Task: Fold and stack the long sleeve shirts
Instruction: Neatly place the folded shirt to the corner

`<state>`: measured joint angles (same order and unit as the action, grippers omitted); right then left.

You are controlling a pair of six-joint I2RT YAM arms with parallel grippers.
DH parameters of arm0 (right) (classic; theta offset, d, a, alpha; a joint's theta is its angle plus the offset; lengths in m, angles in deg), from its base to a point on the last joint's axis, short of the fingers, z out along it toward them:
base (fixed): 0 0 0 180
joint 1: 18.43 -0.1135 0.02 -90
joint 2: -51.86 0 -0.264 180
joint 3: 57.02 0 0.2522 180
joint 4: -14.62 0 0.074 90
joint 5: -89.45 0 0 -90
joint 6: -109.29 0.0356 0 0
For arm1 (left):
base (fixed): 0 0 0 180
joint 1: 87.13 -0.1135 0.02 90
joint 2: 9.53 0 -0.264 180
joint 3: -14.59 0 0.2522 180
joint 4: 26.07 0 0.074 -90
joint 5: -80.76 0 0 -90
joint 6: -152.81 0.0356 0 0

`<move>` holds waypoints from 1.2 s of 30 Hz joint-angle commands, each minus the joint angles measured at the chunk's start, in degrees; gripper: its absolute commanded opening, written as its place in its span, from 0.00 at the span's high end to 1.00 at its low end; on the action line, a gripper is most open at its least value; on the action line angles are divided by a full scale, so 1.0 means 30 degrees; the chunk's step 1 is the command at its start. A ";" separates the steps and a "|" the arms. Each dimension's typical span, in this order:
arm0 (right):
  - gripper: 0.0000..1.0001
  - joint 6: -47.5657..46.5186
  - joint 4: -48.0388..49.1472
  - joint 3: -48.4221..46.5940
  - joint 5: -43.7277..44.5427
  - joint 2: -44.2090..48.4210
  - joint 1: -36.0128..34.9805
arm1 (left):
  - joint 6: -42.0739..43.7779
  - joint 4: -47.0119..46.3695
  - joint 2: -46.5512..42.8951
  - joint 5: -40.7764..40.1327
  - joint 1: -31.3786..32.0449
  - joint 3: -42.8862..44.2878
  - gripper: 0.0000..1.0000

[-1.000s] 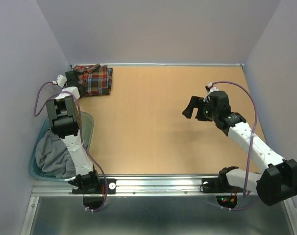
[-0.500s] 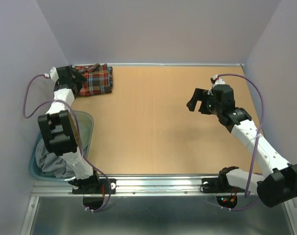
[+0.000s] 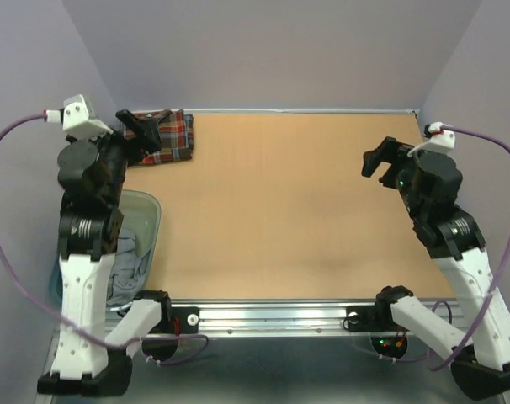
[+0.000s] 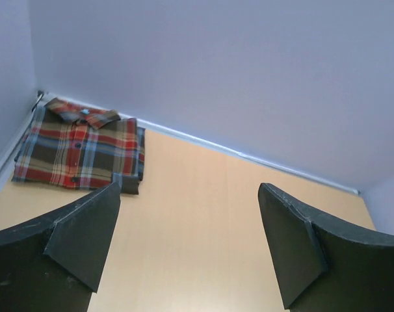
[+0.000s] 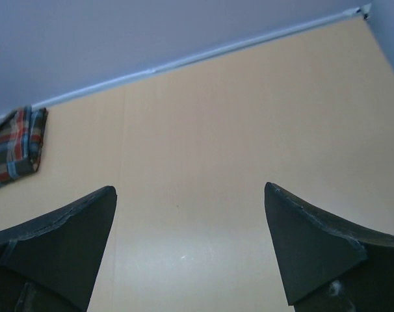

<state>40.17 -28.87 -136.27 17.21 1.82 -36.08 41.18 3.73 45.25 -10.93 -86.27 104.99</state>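
Left gripper point(image 4: 187, 186) has just let go: a second ago it sat low and nearly closed at the left edge of the plaid shirt point(image 3: 167, 139). Now its jaws stand wide apart with nothing between them, and the arm is lifted and pulled back toward its base, so the tool sits up and just left of the cloth, not touching it. Right gripper point(image 5: 188, 188) is spread open and empty as before, but its arm has swung from mid-table out to the right side, well apart from the shirt. The shirt itself has not shifted. It lies flat in the far-left corner of the table point(image 3: 280, 210), against the back wall, folded into a compact rectangle with collar and button placket facing up. The left wrist view shows the fold neat, with one layer edge peeking out on its right side. My read: fold and placement of this shirt are finished, and that corner is the base of the stack. Both arms look to be backing off to reset. The teal basket point(image 3: 154, 206) at near left holds a grey garment point(image 3: 124, 265), crumpled and partly hidden by the left arm. It is likely the next piece, but I cannot tell if it is long sleeved.
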 commanded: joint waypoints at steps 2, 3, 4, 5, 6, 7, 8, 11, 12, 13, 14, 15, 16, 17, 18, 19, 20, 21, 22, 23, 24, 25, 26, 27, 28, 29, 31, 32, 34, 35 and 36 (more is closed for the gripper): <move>0.00 -0.1161 -0.0898 -0.1840 0.3278 0.3111 0.0082 | 0.3020 0.3000 -0.3983 -0.2126 0.2079 0.1575 0.01; 0.00 -0.1161 -0.0956 -0.1840 0.3657 0.3754 0.0053 | 0.2904 0.4050 -0.4458 -0.3088 0.2288 0.1698 0.01; 0.00 -0.1161 -0.0986 -0.1695 0.3776 0.4341 0.0082 | 0.2816 0.4263 -0.4985 -0.3474 0.2377 0.1583 0.01; 0.00 -0.1161 -0.0957 -0.1578 0.3894 0.5594 0.0053 | 0.2728 0.4120 -0.6411 -0.3942 0.2407 0.0596 0.01; 0.00 -0.1451 -0.0957 -0.1432 0.3982 0.6157 0.0053 | 0.2582 0.3829 -0.7325 -0.4034 0.2408 -0.0139 0.01; 0.00 -0.1657 -0.0957 -0.1343 0.4128 0.6627 0.0053 | 0.2377 0.3536 -0.8233 -0.4209 0.2408 -0.0843 0.01; 0.00 -0.1862 -0.1015 -0.1197 0.4100 0.7618 0.0053 | 0.2172 0.3098 -1.0098 -0.4588 0.2379 -0.2242 0.01; 0.00 -0.2273 -0.1833 -0.1313 0.3313 0.9144 0.0053 | 0.1555 0.4868 -1.2073 -0.5146 0.2408 -0.3221 0.01; 0.00 -0.2535 -0.2329 -0.1255 0.3164 0.9557 0.0053 | 0.1555 0.5606 -1.2254 -0.5264 0.2408 -0.3281 0.01; 0.00 -0.2654 -0.2508 -0.1109 0.3017 0.9909 0.0053 | 0.1555 0.6251 -1.2459 -0.5468 0.2408 -0.3368 0.01; 0.00 -0.2655 -0.2626 -0.0992 0.3045 1.0232 0.0053 | 0.1497 0.7273 -1.2867 -0.5674 0.2408 -0.3543 0.01; 0.00 -0.2626 -0.2830 -0.0846 0.3045 1.0815 0.0053 | 0.1438 0.7602 -1.3132 -0.5879 0.2408 -0.3574 0.01; 0.00 -0.2655 -0.2919 -0.0844 0.2987 1.1024 0.0053 | 0.1409 0.7837 -1.3396 -0.5939 0.2408 -0.3545 0.01; 0.00 -0.2771 -0.2978 -0.0844 0.2900 1.1200 0.0053 | 0.1321 0.8217 -1.3949 -0.6026 0.2408 -0.3487 0.01; 0.00 -0.3004 -0.3124 -0.0902 0.2812 1.1463 0.0053 | 0.1262 0.8365 -1.4216 -0.6375 0.2408 -0.3487 0.01; 0.00 -0.3122 -0.3183 -0.0903 0.2724 1.1611 0.0053 | 0.1262 0.8483 -1.4480 -0.6553 0.2408 -0.3516 0.01; 0.00 -0.3182 -0.3271 -0.0903 0.2665 1.1699 0.0053 | 0.1204 0.8600 -1.4714 -0.6700 0.2408 -0.3603 0.01; 0.00 -0.3269 -0.3416 -0.0903 0.2606 1.1903 0.0053 | 0.1145 0.8775 -1.5094 -0.6991 0.2408 -0.3633 0.01; 0.00 -0.3299 -0.3505 -0.0932 0.2403 1.1963 0.0053 | 0.1116 0.8806 -1.5271 -0.7052 0.2408 -0.3691 0.01; 0.00 -0.3299 -0.3564 -0.0961 0.2372 1.2022 0.0053 | 0.1086 0.8893 -1.5389 -0.7053 0.2408 -0.3663 0.01; 0.00 -0.3328 -0.3680 -0.0991 0.2342 1.2080 0.0053 | 0.0941 0.9155 -1.5535 -0.6937 0.2408 -0.3546 0.01; 0.00 -0.3329 -0.3711 -0.0962 0.2371 1.2081 0.0053 | 0.0911 0.9187 -1.5624 -0.6906 0.2408 -0.3400 0.01; 0.00 -0.3358 -0.3740 -0.0933 0.2342 1.2052 0.0053 | 0.0968 0.9245 -1.5654 -0.6877 0.2408 -0.3109 0.01; 0.00 -0.3358 -0.3769 -0.0932 0.2284 1.2023 0.0053 | 0.1027 0.9391 -1.5741 -0.6906 0.2408 -0.2961 0.01; 0.00 -0.3300 -0.3770 -0.0874 0.2168 1.1935 0.0053 | 0.1028 0.9479 -1.5800 -0.6993 0.2408 -0.2843 0.01; 0.00 -0.3241 -0.3799 -0.0845 0.1963 1.1818 0.0053 | 0.1057 0.9712 -1.5772 -0.7081 0.2408 -0.2523 0.01; 0.00 -0.3095 -0.3770 -0.0844 0.1554 1.1701 0.0053 | 0.1377 0.9889 -1.5800 -0.7111 0.2408 -0.2287 0.01; 0.00 -0.3094 -0.3770 -0.0844 0.1493 1.1671 0.0053 | 0.1408 0.9919 -1.5859 -0.7140 0.2408 -0.2140 0.01; 0.00 -0.3153 -0.3770 -0.0903 0.1579 1.1641 0.0053 | 0.1554 0.9891 -1.6063 -0.7141 0.2408 -0.2051 0.01; 0.00 -0.3211 -0.3770 -0.0903 0.1609 1.1612 0.0053 | 0.1555 0.9890 -1.6209 -0.7140 0.2408 -0.1935 0.01; 0.00 -0.3182 -0.3770 -0.0903 0.1639 1.1583 0.0053 | 0.1584 0.9803 -1.6327 -0.7169 0.2408 -0.1876 0.01</move>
<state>31.43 -40.35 -138.72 22.89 37.62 -36.08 44.66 33.91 -2.24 -31.34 -79.21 97.67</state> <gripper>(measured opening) 0.999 0.986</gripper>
